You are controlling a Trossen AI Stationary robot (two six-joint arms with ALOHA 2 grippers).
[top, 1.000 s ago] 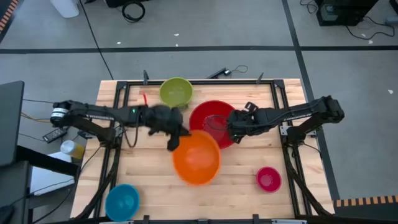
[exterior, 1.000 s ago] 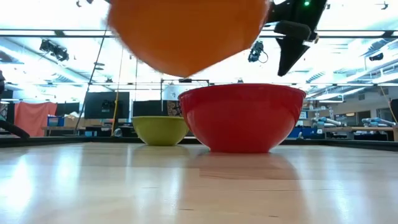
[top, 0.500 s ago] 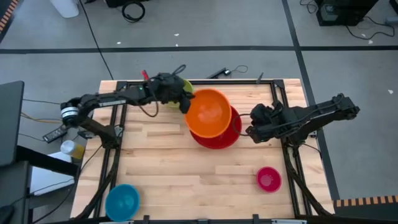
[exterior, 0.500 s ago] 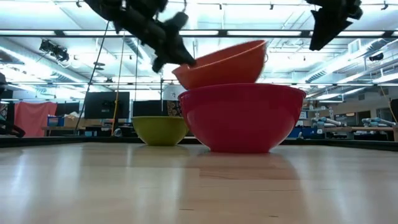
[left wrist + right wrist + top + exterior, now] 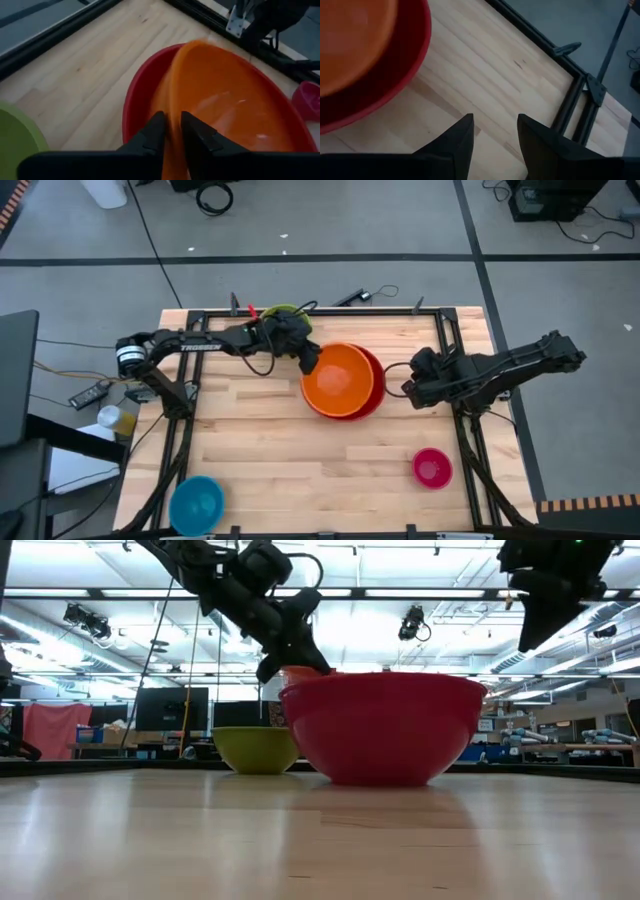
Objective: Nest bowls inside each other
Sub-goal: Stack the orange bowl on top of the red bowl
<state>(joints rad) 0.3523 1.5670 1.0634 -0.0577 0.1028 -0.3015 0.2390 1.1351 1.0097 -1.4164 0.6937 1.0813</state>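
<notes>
The orange bowl (image 5: 340,380) sits inside the red bowl (image 5: 377,392) at the table's far middle. Only a sliver of its rim (image 5: 300,670) shows above the red bowl (image 5: 385,730) in the low view. My left gripper (image 5: 308,363) is at the orange bowl's left rim, its fingers slightly parted, one on each side of the rim. My right gripper (image 5: 410,387) hangs open just right of the red bowl, with nothing between its fingers (image 5: 495,120). The green bowl (image 5: 255,748) stands behind the left arm, at the far edge. My left gripper has one finger (image 5: 197,135) inside the orange bowl and the other (image 5: 152,135) outside, between the orange wall and the red one. They slant down from the table's left onto the rim (image 5: 173,107). I cannot tell whether either finger touches it.
A small pink bowl (image 5: 432,468) stands near the table's right front. A blue bowl (image 5: 196,502) stands at the left front corner. Bare wood lies across the middle and near side. A black frame (image 5: 570,95) edges the table.
My left gripper has carried the orange bowl from above the table's middle toward the far edge and down. The bowl was tipped on the red bowl's rim half a second ago and now lies sunk inside it. My right gripper has drawn back from the red bowl toward the right edge.
</notes>
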